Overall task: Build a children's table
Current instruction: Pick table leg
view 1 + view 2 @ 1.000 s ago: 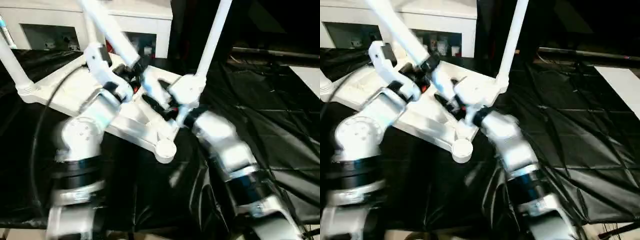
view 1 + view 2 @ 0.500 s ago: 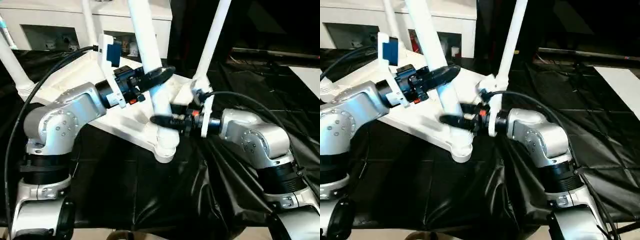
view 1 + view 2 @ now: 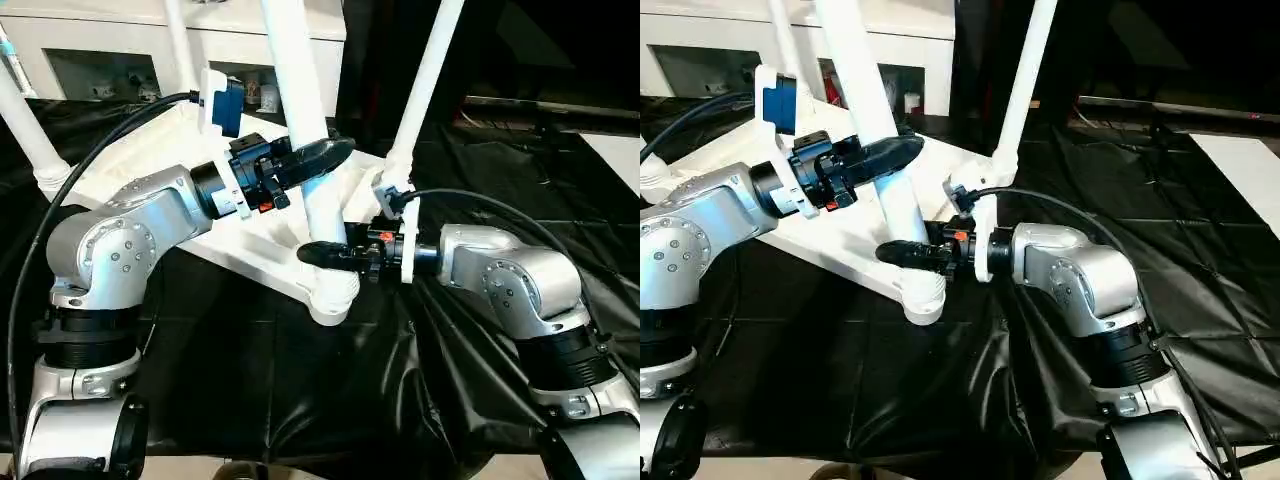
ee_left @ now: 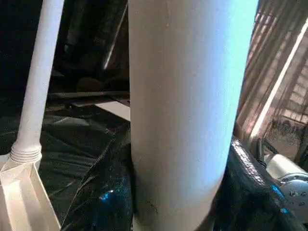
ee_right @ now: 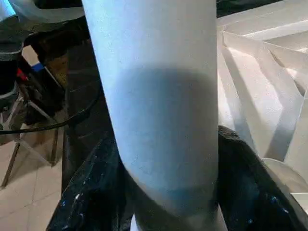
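The children's table lies upside down, its white top (image 3: 150, 165) on the black sheet. Three legs stand in its sockets: at the left (image 3: 25, 125), the back (image 3: 178, 40) and the right (image 3: 425, 90). A further leg (image 3: 298, 80) stands nearly upright in the near corner socket (image 3: 330, 298). My left gripper (image 3: 318, 158) is shut on this leg at mid height. Below it, just above the socket, my right gripper (image 3: 325, 252) is shut on the same leg. In the wrist views black fingers (image 4: 110, 192) (image 5: 91, 192) flank the leg (image 4: 183, 96) (image 5: 154, 96) on both sides.
The black-sheeted table (image 3: 500, 160) extends to the right and front with creased plastic. A white glass-door cabinet (image 3: 110, 45) stands behind. A black cable (image 3: 60, 210) loops beside my left arm, and another (image 3: 480, 200) arcs over my right.
The held leg swung from a leftward tilt to nearly upright and now sits in the near corner socket. My right gripper's fingers closed in on its lower part.
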Robot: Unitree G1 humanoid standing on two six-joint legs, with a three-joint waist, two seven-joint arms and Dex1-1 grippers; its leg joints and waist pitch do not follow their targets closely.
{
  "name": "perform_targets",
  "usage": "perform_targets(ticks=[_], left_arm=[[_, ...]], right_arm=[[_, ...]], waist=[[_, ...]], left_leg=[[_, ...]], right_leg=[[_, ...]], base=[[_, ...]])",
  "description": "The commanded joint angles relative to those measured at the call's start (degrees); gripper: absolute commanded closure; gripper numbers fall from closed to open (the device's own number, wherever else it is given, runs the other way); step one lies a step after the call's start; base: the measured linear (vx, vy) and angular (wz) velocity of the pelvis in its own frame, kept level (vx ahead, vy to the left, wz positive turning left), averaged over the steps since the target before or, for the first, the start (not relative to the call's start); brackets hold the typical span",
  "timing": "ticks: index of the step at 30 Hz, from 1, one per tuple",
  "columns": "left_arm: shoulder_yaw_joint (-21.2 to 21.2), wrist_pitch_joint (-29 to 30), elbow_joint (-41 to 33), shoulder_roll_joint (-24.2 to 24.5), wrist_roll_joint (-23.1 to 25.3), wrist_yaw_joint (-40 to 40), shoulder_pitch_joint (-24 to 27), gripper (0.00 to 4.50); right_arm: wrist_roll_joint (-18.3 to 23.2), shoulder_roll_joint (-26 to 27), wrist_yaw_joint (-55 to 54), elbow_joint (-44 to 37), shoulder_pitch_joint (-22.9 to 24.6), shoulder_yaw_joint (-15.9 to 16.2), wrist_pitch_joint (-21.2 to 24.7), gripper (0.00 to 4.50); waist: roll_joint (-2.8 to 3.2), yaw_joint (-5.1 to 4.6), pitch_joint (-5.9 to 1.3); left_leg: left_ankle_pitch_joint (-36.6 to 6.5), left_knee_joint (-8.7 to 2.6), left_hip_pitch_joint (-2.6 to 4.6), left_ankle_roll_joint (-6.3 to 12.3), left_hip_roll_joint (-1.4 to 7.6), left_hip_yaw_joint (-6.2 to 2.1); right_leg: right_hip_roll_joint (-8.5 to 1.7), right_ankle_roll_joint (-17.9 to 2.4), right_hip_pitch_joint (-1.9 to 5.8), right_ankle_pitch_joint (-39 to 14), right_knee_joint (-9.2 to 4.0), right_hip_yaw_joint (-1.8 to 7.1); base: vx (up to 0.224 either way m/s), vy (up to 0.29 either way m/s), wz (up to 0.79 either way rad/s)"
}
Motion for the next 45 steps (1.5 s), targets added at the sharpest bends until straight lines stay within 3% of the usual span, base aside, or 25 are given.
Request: perform_targets(ticks=[1, 4, 7, 8, 11, 13, 16, 21, 25, 29, 31, 33, 36, 40, 41, 45], left_arm=[[-0.35, -0.92, -1.06, 0.22, -0.83, -2.13, -0.80, 2.68], [0.84, -1.74, 0.76, -0.91, -0.43, -0.21, -1.12, 2.68], [3.08, -2.57, 5.02, -3.38, 1.94, 7.53, -2.71, 2.68], [3.08, -2.57, 5.02, -3.38, 1.94, 7.53, -2.71, 2.12], [4.15, -3.87, 5.91, -5.52, 3.56, 12.64, -2.94, 1.98], [4.07, -4.01, 4.65, -7.67, 4.29, 16.12, -2.40, 1.65], [4.48, -5.87, 3.85, -12.52, 6.77, 24.44, -1.78, 1.53], [5.58, -8.99, 5.51, -18.60, 9.32, 34.54, -1.56, 1.14], [5.61, -8.78, 5.23, -19.32, 10.13, 35.80, -1.31, 1.14], [7.89, -11.08, 5.22, -21.17, 12.02, 41.31, -1.53, 1.14], [7.97, -11.40, 5.28, -21.21, 12.22, 41.59, -1.49, 1.14], [7.93, -11.61, 5.34, -21.25, 12.23, 41.89, -1.44, 1.49], [8.15, -11.27, 5.11, -21.84, 10.83, 41.46, -1.21, 1.52], [8.37, -11.13, 4.88, -22.42, 10.74, 41.67, -1.38, 1.91], [8.38, -11.14, 4.93, -22.47, 10.76, 41.70, -1.44, 2.00], [8.27, -11.06, 4.70, -22.59, 10.09, 41.04, -1.38, 2.34]], right_arm=[[-0.56, -1.00, -2.24, 0.69, 0.21, -0.94, 1.34, 2.42], [-0.52, -0.49, -2.96, 0.49, -0.09, -1.34, 1.73, 2.43], [-2.66, 0.17, -5.41, 0.43, -0.42, -1.33, -0.48, 2.45], [-2.66, 0.17, -5.41, 0.43, -0.42, -1.33, -0.48, 2.49], [-6.57, 1.42, -9.18, 0.86, -0.51, -0.08, -4.41, 2.57], [-8.31, 3.85, -13.00, 0.97, -0.23, 0.09, -6.40, 2.60], [-13.84, 6.94, -20.67, 2.03, 0.29, 2.47, -11.17, 2.61], [-20.21, 11.06, -28.74, 3.97, 1.66, 5.20, -18.01, 2.62], [-21.88, 11.55, -29.87, 4.35, 1.70, 5.59, -19.65, 2.62], [-26.62, 11.56, -34.50, 6.80, 1.02, 6.34, -25.10, 2.62], [-26.89, 11.50, -34.51, 7.09, 0.97, 6.50, -25.39, 2.62], [-27.28, 11.50, -34.76, 7.41, 1.00, 6.66, -26.03, 2.62], [-28.27, 11.71, -35.20, 7.94, 1.34, 7.06, -27.52, 2.62], [-29.18, 11.98, -35.27, 8.90, 1.27, 6.98, -28.80, 2.62], [-29.27, 12.03, -35.31, 9.12, 1.18, 6.93, -28.99, 2.62], [-29.83, 11.98, -35.76, 9.77, 0.80, 6.87, -29.65, 2.62]], waist=[[0.43, 0.14, -4.37], [0.40, 0.15, -4.37], [0.27, 0.25, -4.38], [0.28, 0.27, -4.38], [0.15, 0.18, -4.41], [0.14, 0.00, -4.49], [0.07, 0.01, -4.60], [-0.36, -0.10, -4.43], [-0.35, -0.23, -4.33], [-0.44, -0.28, -4.32], [-0.47, -0.34, -4.34], [-0.40, -0.33, -4.40], [-0.32, -0.35, -4.41], [-0.29, -0.36, -4.36], [-0.05, -0.33, -4.38], [-0.17, -0.41, -4.38]], left_leg=[[-11.48, -4.55, 2.97, -6.00, 2.89, -1.54], [-11.37, -4.52, 3.00, -5.95, 2.84, -1.51], [-11.77, -4.47, 3.03, -6.31, 2.85, -1.47], [-11.78, -4.50, 2.97, -6.42, 2.88, -1.53], [-11.40, -4.50, 2.83, -6.41, 2.98, -1.65], [-10.23, -4.44, 2.79, -6.14, 2.92, -1.59], [-9.42, -4.25, 2.79, -5.76, 2.95, -1.55], [-10.72, -4.37, 2.75, -5.31, 2.90, -1.60], [-11.79, -4.49, 2.78, -5.69, 2.93, -1.73], [-11.66, -4.40, 2.70, -6.00, 2.87, -1.72], [-11.70, -4.36, 2.70, -5.64, 2.81, -1.76], [-11.35, -4.31, 2.69, -5.34, 2.83, -1.77], [-11.20, -4.25, 2.69, -5.21, 2.77, -1.75], [-11.76, -4.27, 2.75, -5.13, 2.79, -1.73], [-12.06, -4.25, 2.82, -5.17, 2.82, -1.77], [-12.25, -4.26, 2.76, -5.19, 2.80, -1.77]], right_leg=[[-4.01, -10.81, 1.15, -4.89, -4.13, 1.73], [-4.00, -10.90, 1.15, -5.01, -4.15, 1.72], [-4.08, -10.75, 1.13, -5.26, -4.23, 1.78], [-4.15, -10.65, 1.17, -5.46, -4.24, 1.77], [-4.23, -10.19, 1.27, -5.08, -4.33, 1.79], [-4.16, -10.17, 1.29, -3.93, -4.18, 1.76], [-4.19, -10.57, 1.38, -2.15, -4.12, 1.73], [-4.06, -9.19, 1.36, -4.26, -4.53, 1.80], [-3.87, -7.42, 1.17, -5.44, -4.60, 1.80], [-3.91, -7.07, 1.22, -4.44, -4.66, 1.82], [-3.79, -6.75, 1.24, -3.98, -4.58, 1.80], [-3.78, -6.76, 1.24, -3.06, -4.48, 1.79], [-3.72, -7.12, 1.26, -2.07, -4.41, 1.76], [-3.69, -7.39, 1.24, -2.19, -4.45, 1.79], [-3.75, -7.57, 1.18, -2.33, -4.43, 1.79], [-3.71, -7.57, 1.22, -2.39, -4.47, 1.79]], base=[[0.000, 0.000, 0.00], [0.000, 0.000, 0.00], [0.000, 0.000, 0.00], [0.000, 0.000, 0.00], [0.000, 0.000, 0.00], [0.000, 0.000, 0.00], [0.000, 0.000, 0.00], [0.000, 0.000, 0.00], [0.000, 0.000, 0.00], [0.000, 0.000, 0.00], [0.000, 0.000, 0.00], [0.000, 0.000, 0.00], [0.000, 0.000, 0.00], [0.000, 0.000, 0.00], [0.000, 0.000, 0.00], [0.000, 0.000, 0.00]])
